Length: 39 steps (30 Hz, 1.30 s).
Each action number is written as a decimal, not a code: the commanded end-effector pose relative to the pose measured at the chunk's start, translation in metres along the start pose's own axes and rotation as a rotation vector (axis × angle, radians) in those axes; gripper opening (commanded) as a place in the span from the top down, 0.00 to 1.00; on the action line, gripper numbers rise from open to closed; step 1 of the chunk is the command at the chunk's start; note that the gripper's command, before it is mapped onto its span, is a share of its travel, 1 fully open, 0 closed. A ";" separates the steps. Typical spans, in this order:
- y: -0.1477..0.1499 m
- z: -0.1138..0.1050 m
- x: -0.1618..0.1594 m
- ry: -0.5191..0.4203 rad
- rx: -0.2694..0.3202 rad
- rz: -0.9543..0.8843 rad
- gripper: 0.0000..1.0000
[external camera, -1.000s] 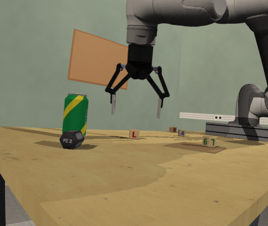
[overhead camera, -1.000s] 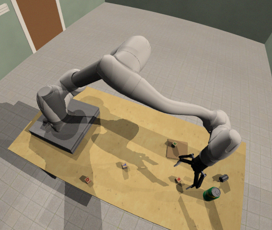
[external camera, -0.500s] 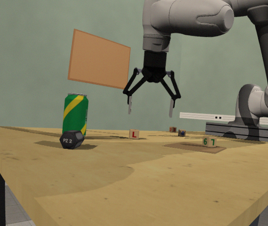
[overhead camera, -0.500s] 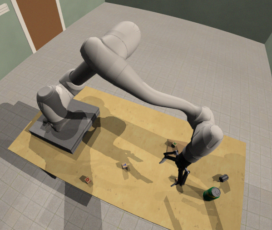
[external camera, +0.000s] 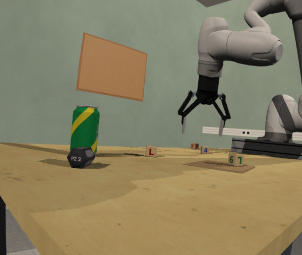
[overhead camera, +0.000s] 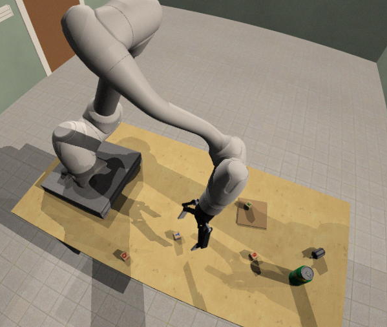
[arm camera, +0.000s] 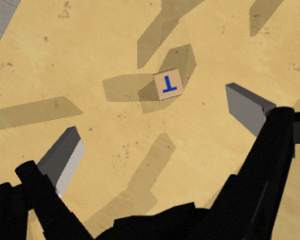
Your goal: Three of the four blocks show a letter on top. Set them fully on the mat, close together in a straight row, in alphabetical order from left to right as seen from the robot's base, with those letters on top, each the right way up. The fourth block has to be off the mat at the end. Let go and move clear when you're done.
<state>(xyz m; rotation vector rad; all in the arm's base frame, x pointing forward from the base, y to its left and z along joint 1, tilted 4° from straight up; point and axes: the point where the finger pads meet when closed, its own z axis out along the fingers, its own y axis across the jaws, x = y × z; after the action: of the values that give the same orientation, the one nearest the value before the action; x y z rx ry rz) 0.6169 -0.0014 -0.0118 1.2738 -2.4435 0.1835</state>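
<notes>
My gripper (overhead camera: 190,230) hangs open and empty above the table, also seen in the exterior view (external camera: 201,127). In the wrist view the fingers stand wide, and a block with a blue T on top (arm camera: 168,85) lies on the table just beyond them, not between them. This T block (overhead camera: 176,235) sits beside the gripper. A block with a green letter on top (overhead camera: 247,205) stands on the brown mat (overhead camera: 252,212). A block with a red 6 on top (overhead camera: 254,255) and a block with a red mark on top (overhead camera: 125,256) lie off the mat.
A green and yellow can (overhead camera: 300,274) stands upright near the right end of the table. A black hexagonal piece marked PZ 2 (overhead camera: 318,253) lies beside it. The robot's dark base plate (overhead camera: 93,179) is at the left end.
</notes>
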 end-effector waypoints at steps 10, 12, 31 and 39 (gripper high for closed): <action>0.025 0.011 0.028 -0.010 0.009 0.007 0.00; 0.025 0.012 0.028 -0.010 0.008 0.007 0.00; 0.025 0.012 0.028 -0.009 0.008 0.007 0.00; 0.025 0.012 0.028 -0.009 0.008 0.007 0.00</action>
<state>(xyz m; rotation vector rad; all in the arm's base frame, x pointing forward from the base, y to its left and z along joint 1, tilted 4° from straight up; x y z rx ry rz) 0.5796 -0.0086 -0.0109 1.2791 -2.4495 0.1841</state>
